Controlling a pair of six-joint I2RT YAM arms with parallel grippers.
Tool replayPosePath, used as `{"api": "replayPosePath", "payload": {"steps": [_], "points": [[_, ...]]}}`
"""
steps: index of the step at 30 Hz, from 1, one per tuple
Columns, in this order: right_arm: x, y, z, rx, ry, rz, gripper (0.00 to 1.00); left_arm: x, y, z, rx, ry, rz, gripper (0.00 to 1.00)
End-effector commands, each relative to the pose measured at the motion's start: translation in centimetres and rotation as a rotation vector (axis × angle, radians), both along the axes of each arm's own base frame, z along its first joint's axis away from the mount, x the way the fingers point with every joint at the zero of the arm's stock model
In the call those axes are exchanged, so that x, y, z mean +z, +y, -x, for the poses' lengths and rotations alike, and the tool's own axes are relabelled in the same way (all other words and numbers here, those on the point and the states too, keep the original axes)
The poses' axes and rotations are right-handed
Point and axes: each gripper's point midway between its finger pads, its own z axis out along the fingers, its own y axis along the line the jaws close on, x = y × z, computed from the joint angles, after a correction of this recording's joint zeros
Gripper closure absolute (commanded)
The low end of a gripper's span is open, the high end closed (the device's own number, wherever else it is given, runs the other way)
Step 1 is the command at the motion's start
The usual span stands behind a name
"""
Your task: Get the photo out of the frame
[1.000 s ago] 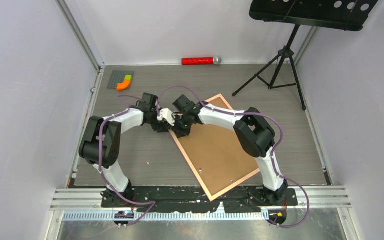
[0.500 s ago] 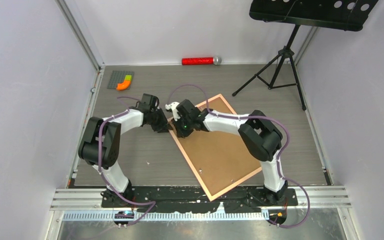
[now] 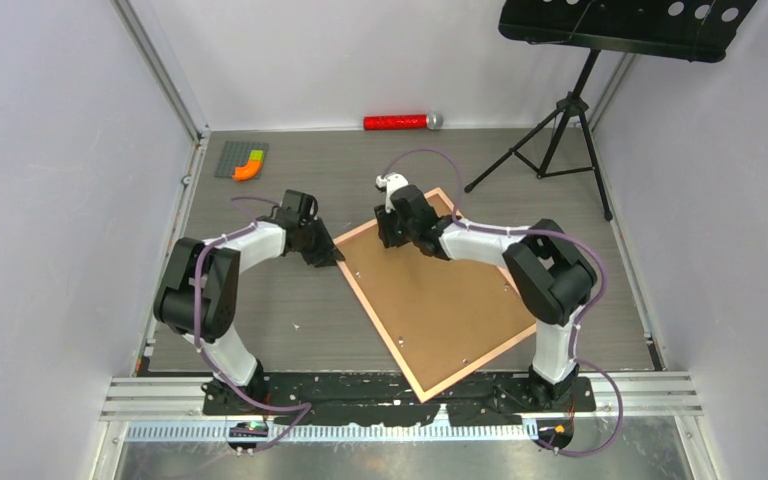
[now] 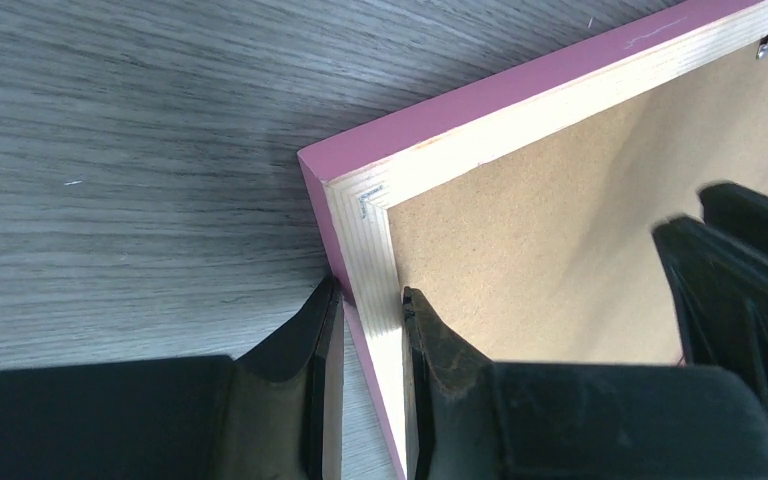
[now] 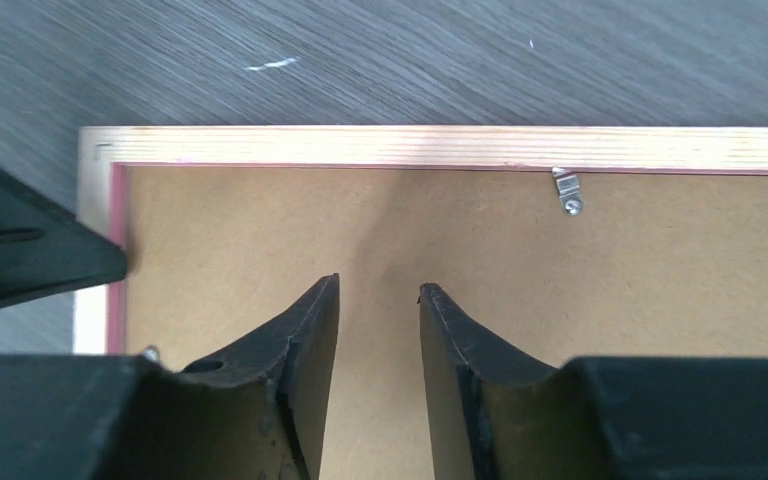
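Observation:
The frame (image 3: 378, 328) lies face down on the table, turned like a diamond, with its pale rim and the brown backing board (image 3: 430, 300) showing. The photo is hidden under the board. My left gripper (image 3: 328, 255) is shut on the frame's rim at its left corner; in the left wrist view the fingers (image 4: 368, 292) pinch the pale rim (image 4: 560, 95) from both sides. My right gripper (image 3: 388, 238) is open and empty, just above the board near the far-left edge (image 5: 377, 285), short of the rim (image 5: 440, 145).
A small metal clip (image 5: 567, 190) sits on the board by the rim. A red cylinder (image 3: 400, 122) lies at the back wall. A grey plate with orange and green pieces (image 3: 242, 160) is back left. A music stand's tripod (image 3: 550, 150) stands back right.
My right gripper has moved away from the left corner, to the right and back along the frame's far-left edge. The left gripper has stayed on the corner.

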Motion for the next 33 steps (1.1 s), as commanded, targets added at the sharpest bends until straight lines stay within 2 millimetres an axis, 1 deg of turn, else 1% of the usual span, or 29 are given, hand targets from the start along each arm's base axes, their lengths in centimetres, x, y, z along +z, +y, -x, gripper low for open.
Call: {"api": "replayPosePath", "payload": {"steps": [1, 2, 3, 4, 5, 6, 7, 8, 9, 11, 13, 14, 17, 18, 19, 20, 21, 22, 23, 24, 25, 26, 28, 29, 30, 31, 32, 33], "points": [[7.1, 1.0, -0.5, 0.005, -0.194, -0.135, 0.51, -3.1, 2.1, 6.4, -0.009, 0.233, -0.097, 0.94], [7.5, 0.1, -0.4, -0.017, -0.207, -0.134, 0.47, -3.0, 2.5, 6.3, 0.02, 0.229, -0.092, 0.96], [7.8, -0.2, -0.4, -0.028, -0.211, -0.142, 0.4, -3.0, 2.7, 6.2, 0.053, 0.223, -0.077, 0.97], [8.1, -1.1, -0.3, -0.046, -0.217, -0.146, 0.36, -2.9, 3.2, 6.2, 0.086, 0.223, -0.069, 1.0], [8.4, -1.4, -0.3, -0.059, -0.22, -0.16, 0.27, -2.9, 3.8, 6.4, 0.123, 0.223, -0.081, 1.0], [8.7, -2.3, -0.2, -0.074, -0.227, -0.171, 0.24, -3.0, 4.6, 6.6, 0.159, 0.223, -0.111, 1.0], [8.9, -2.6, -0.2, -0.083, -0.23, -0.181, 0.12, -2.9, 5.5, 6.9, 0.198, 0.218, -0.151, 1.0], [9.2, -3.4, -0.1, -0.099, -0.241, -0.187, 0.04, -2.8, 6.2, 7.0, 0.232, 0.207, -0.177, 1.0], [9.4, -3.7, -0.1, -0.105, -0.246, -0.189, 0.02, -2.7, 6.7, 7.2, 0.27, 0.203, -0.191, 1.0], [9.7, -4.6, -0.1, -0.128, -0.257, -0.177, 0.04, -2.4, 7.5, 7.8, 0.347, 0.192, -0.197, 1.0], [10.2, -5.1, 0.0, -0.136, -0.259, -0.159, 0.04, -2.6, 8.4, 8.4, 0.44, 0.18, -0.207, 1.0], [10.4, -5.3, 0.1, -0.142, -0.258, -0.156, 0.05, -3.1, 8.6, 9.3, 0.483, 0.197, -0.202, 1.0], [11.2, -5.8, 0.4, -0.174, -0.262, -0.181, 0.05, -3.8, 8.9, 10.5, 0.611, 0.219, -0.162, 1.0], [11.0, -6.0, 0.6, -0.184, -0.256, -0.187, 0.05, -3.9, 9.0, 10.7, 0.632, 0.217, -0.152, 1.0], [11.4, -6.1, 0.8, -0.189, -0.259, -0.196, 0.05, -3.9, 8.9, 10.8, 0.627, 0.205, -0.144, 0.99], [11.1, -6.3, 1.0, -0.19, -0.251, -0.196, 0.05, -3.7, 8.7, 10.7, 0.599, 0.184, -0.141, 0.92], [11.3, -6.3, 1.3, -0.185, -0.254, -0.203, 0.05, -3.2, 8.4, 10.6, 0.546, 0.158, -0.144, 0.75], [11.0, -6.6, 1.5, -0.188, -0.248, -0.197, 0.05, -2.5, 8.2, 10.6, 0.49, 0.137, -0.157, 0.51], [11.0, -6.9, 1.8, -0.188, -0.246, -0.193, 0.05, -1.6, 8.2, 10.5, 0.441, 0.104, -0.19, 0.33], [11.1, -7.1, 1.9, -0.188, -0.249, -0.189, 0.05, -0.8, 8.1, 10.7, 0.374, 0.081, -0.224, 0.19], [11.3, -7.6, 2.2, -0.195, -0.253, -0.188, 0.05, 0.4, 8.4, 10.8, 0.342, 0.053, -0.266, 0.08], [11.3, -7.9, 2.3, -0.199, -0.255, -0.188, 0.04, 1.5, 8.7, 10.8, 0.292, 0.014, -0.306, 0.02], [11.6, -9.0, 2.7, -0.225, -0.265, -0.196, 0.05, 3.7, 9.9, 11.0, 0.245, -0.044, -0.39, 0.0], [11.7, -10.0, 3.0, -0.259, -0.265, -0.199, 0.05, 4.9, 9.9, 10.6, 0.188, -0.101, -0.399, 0.0], [12.4, -10.7, 3.2, -0.285, -0.273, -0.212, 0.05, 6.1, 9.7, 9.8, 0.131, -0.17, -0.401, 0.0], [11.3, -12.1, 3.7, -0.347, -0.232, -0.196, 0.04, 7.2, 9.7, 9.0, 0.102, -0.236, -0.408, 0.0], [11.7, -13.1, 4.1, -0.386, -0.233, -0.201, 0.05, 8.5, 9.4, 7.7, 0.049, -0.315, -0.418, 0.0], [10.2, -14.4, 5.0, -0.424, -0.181, -0.182, 0.05, 10.0, 9.3, 6.3, 0.02, -0.383, -0.436, 0.0]]}}
